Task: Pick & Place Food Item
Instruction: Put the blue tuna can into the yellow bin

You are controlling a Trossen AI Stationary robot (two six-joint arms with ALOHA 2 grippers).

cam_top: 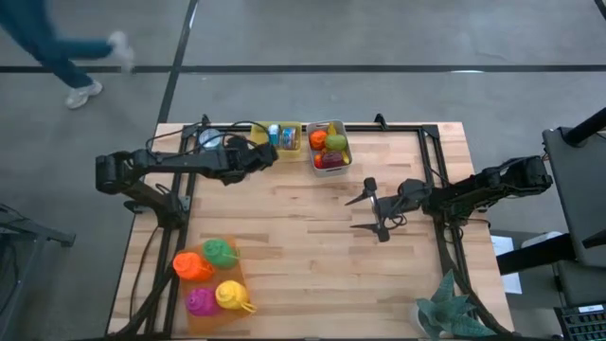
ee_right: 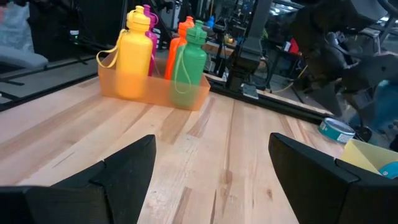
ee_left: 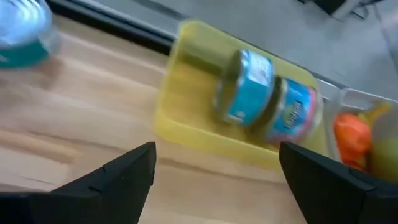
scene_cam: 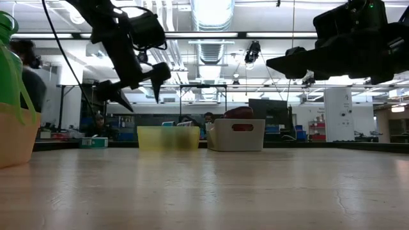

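Two blue-labelled cans [ee_left: 267, 99] lie on their sides in a yellow bin [ee_left: 186, 127] at the table's far edge. To its right, a white bin [cam_top: 329, 147] holds an orange fruit [ee_left: 351, 134] along with green and red pieces. My left gripper [ee_left: 217, 168] hovers open just left of the yellow bin [cam_top: 284, 138], slanting down toward it, clear of the table [scene_cam: 137, 96]. My right gripper [cam_top: 350, 215] stands open above the table's right middle, pointing left, with nothing between its fingers.
An orange tray [cam_top: 213, 284] with several coloured bottles [ee_right: 155, 56] sits at the near left. A teal round tin [ee_left: 22, 31] rests on the wood left of the yellow bin. A green plant [cam_top: 450, 308] stands at the near right corner. Bare wood spans the middle.
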